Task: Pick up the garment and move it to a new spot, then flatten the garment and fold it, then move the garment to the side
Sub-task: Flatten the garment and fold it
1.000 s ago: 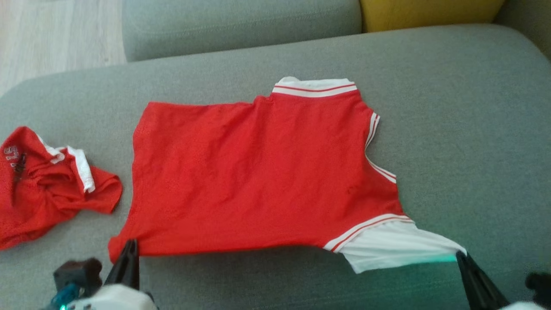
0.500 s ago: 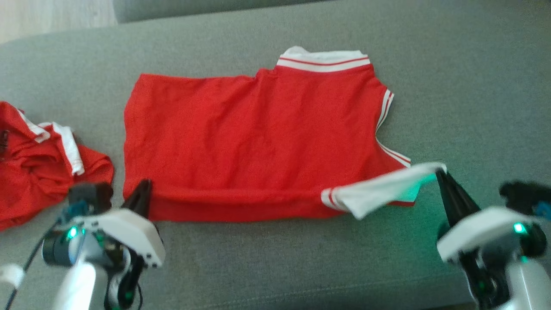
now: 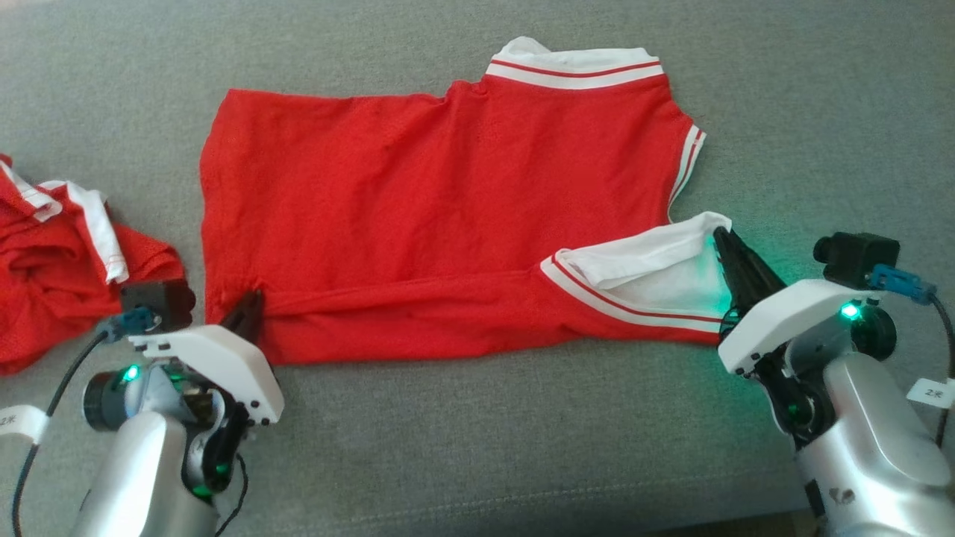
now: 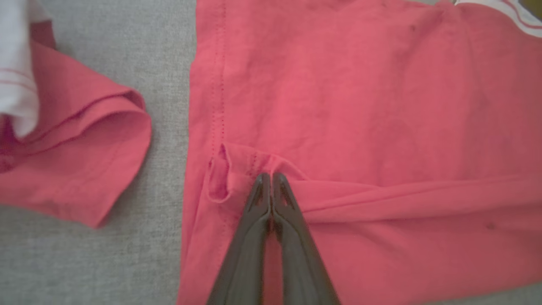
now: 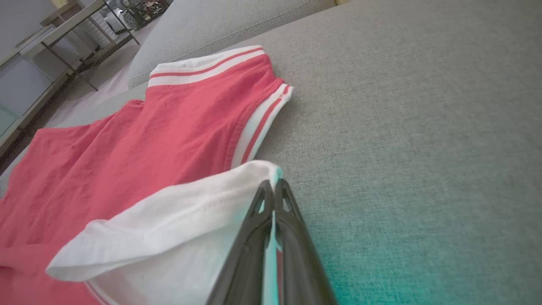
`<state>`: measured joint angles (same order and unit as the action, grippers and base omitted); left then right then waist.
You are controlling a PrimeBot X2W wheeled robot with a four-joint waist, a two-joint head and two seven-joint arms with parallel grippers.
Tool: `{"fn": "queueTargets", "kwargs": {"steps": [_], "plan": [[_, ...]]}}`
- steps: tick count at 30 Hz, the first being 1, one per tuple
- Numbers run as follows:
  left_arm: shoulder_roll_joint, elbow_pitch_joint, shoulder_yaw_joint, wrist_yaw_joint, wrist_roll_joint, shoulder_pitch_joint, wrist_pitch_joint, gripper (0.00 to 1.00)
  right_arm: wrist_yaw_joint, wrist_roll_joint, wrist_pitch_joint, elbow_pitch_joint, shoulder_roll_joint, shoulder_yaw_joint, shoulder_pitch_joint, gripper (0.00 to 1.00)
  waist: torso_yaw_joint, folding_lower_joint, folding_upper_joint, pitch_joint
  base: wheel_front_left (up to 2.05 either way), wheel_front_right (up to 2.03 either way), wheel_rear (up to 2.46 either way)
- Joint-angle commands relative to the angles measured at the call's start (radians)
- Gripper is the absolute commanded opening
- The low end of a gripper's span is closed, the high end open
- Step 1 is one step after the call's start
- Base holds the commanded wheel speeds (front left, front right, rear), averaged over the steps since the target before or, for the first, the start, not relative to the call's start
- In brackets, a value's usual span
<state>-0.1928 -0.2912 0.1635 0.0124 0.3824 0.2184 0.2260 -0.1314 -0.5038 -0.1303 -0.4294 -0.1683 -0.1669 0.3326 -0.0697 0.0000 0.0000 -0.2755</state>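
The head view looks steeply down from above, taking in the whole garment (image 3: pixel 418 209) on the grey cushion (image 3: pixel 485 447). The left wrist view hangs close over the garment's lower left corner, facing nearly straight down; it shares with the head view that corner and the crumpled red cloth (image 3: pixel 60 291) at frame left. The right wrist view sits low, looking obliquely across the garment's white-trimmed end toward furniture (image 5: pixel 63 23) at upper left.

Grey sofa (image 3: pixel 821 112): red garment (image 3: pixel 418 216) spread, red bundle (image 3: pixel 52 298) at L.

Crumpled red cloth (image 3: pixel 52 276) close left of jersey (image 3: pixel 418 201); sofa cushion (image 3: pixel 821 112) bare right, front.
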Motion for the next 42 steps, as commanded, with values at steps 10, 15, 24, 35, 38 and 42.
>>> {"fn": "queueTargets", "kwargs": {"steps": [10,15,24,35,38,42], "plan": [[0.035,0.043,-0.051,0.032,0.001,-0.019,-0.209,1.0,0.001,-0.014,0.215,-0.002,-0.043,-0.068,0.01,1.0,0.009,0.0,0.0,0.038,0.0,0.0,0.0],[0.061,0.101,-0.053,0.079,-0.047,-0.074,-0.376,1.0,0.001,0.097,0.329,0.067,-0.051,-0.025,-0.051,1.0,0.017,0.0,0.0,0.072,0.0,0.0,0.0],[0.058,0.213,-0.036,0.13,-0.148,-0.152,-0.479,1.0,0.001,0.262,0.354,0.272,0.001,0.071,-0.206,1.0,0.018,0.0,0.0,0.133,0.0,0.0,0.0],[0.042,0.226,-0.026,0.141,-0.169,-0.271,-0.481,1.0,0.001,0.298,0.292,0.404,0.044,0.104,-0.361,1.0,0.006,0.0,0.0,0.19,0.0,0.0,0.0],[0.04,0.222,-0.019,0.143,-0.168,-0.292,-0.471,1.0,0.001,0.298,0.278,0.416,0.05,0.11,-0.383,1.0,0.006,0.0,0.0,0.2,0.0,0.0,0.0],[0.041,0.216,-0.018,0.139,-0.152,-0.3,-0.462,1.0,0.001,0.294,0.269,0.427,0.057,0.114,-0.398,1.0,0.008,0.0,0.0,0.211,0.0,0.0,0.0]]}}
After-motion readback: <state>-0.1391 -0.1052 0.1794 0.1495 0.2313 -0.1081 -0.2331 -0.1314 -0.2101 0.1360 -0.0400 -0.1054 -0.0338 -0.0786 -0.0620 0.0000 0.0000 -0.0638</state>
